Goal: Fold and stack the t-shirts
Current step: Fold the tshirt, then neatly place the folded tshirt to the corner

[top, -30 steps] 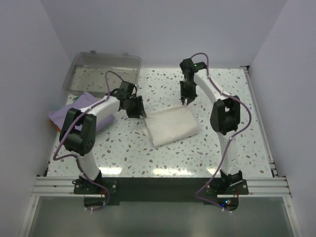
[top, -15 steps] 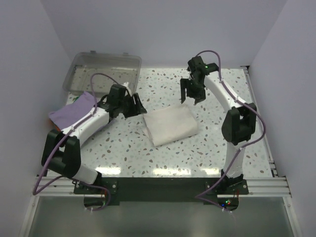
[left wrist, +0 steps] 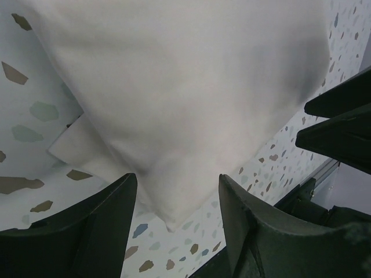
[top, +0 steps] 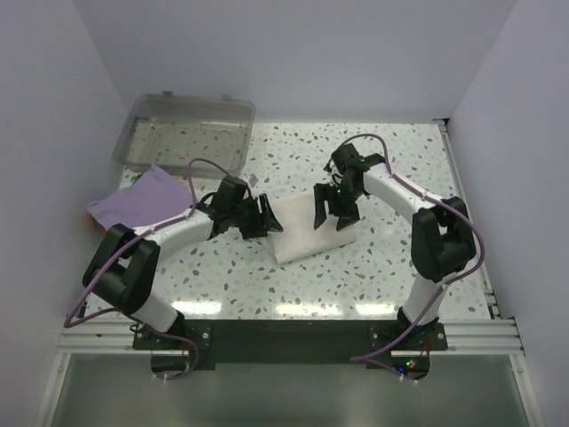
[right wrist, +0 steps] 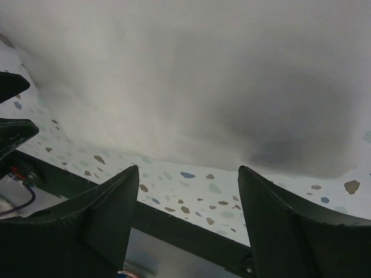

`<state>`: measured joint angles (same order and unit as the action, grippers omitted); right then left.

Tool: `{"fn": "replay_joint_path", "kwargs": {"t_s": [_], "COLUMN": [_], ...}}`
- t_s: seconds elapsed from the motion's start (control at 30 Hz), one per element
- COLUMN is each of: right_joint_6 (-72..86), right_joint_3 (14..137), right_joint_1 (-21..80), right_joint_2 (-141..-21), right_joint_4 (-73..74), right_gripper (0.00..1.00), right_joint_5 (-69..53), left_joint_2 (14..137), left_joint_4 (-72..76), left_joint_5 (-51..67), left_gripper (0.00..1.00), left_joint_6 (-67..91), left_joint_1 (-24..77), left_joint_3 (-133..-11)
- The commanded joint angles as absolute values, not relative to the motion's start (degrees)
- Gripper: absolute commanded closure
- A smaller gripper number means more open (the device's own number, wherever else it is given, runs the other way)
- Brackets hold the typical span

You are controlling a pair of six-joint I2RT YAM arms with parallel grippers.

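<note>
While plain white walls [top: 293,53] close off three sides, the speckled terrazzo desk [top: 373,267] offers a broad, flat, smooth-looking surface on which cloth should slide readily rather than snag. At its far left corner sits a clear plastic bin [top: 191,105]. Just beside the bin's near wall, at the left edge of the desk, lies the lavender t-shirt [top: 142,197], spread loosely and seemingly not yet folded. Well apart from it, near the middle of the desk, rests the cream-white t-shirt [top: 298,233], already a neat rectangular packet; no print shows on its upper face.

Both shirts are soft, light and limp, I judge, so a folded packet will sag and come undone if lifted by one corner. The safer hold is at two points along one edge, pinching all layers together, or else a slide across the desk. The layered corner seen in the left wrist view looks the likeliest place to slip apart.

Smallest, the left pincer [top: 262,218] hovers at the packet's left side and the right pincer [top: 329,212] over its right half. Each stands wide, fingers [left wrist: 87,231] spread above the cloth, gripping nothing.
</note>
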<state>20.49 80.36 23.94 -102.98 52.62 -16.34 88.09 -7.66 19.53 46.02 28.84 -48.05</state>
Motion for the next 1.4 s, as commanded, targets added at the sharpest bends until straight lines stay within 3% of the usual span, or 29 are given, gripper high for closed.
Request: {"fn": "replay_joint_path", "kwargs": {"t_s": [0.0, 0.33, 0.9, 1.13, 1.37], "right_joint_6": [20.48, 19.07, 18.37, 18.90, 19.07], "right_joint_3": [78.67, 77.52, 79.45, 80.68, 79.81], "right_joint_1": [23.73, 23.73, 23.73, 23.64, 23.64], "right_joint_2": [-104.14, -111.53, -112.76, -113.20, -112.94], "right_joint_4": [47.47, 46.14, 46.58, 46.41, 45.97], "right_gripper": [0.28, 0.28, 0.28, 0.28, 0.28], "right_joint_5": [-18.63, -13.89, -13.71, -14.94, -15.29], "left_joint_2": [89.21, 91.67, 99.31, 103.53, 109.15], "left_joint_4": [-3.78, -3.87, -5.01, -0.89, -1.23], "left_joint_5": [20.13, 16.88, 12.22, 14.59, 14.94], "left_gripper": [0.36, 0.34, 0.27, 0.27, 0.31], "left_joint_6": [49.13, 50.19, 49.92, 52.64, 52.38], "left_joint_1": [28.92, 28.92, 29.88, 31.29, 34.36], "left_joint_3": [-47.11, -45.97, -48.78, -47.11, -53.16]}}
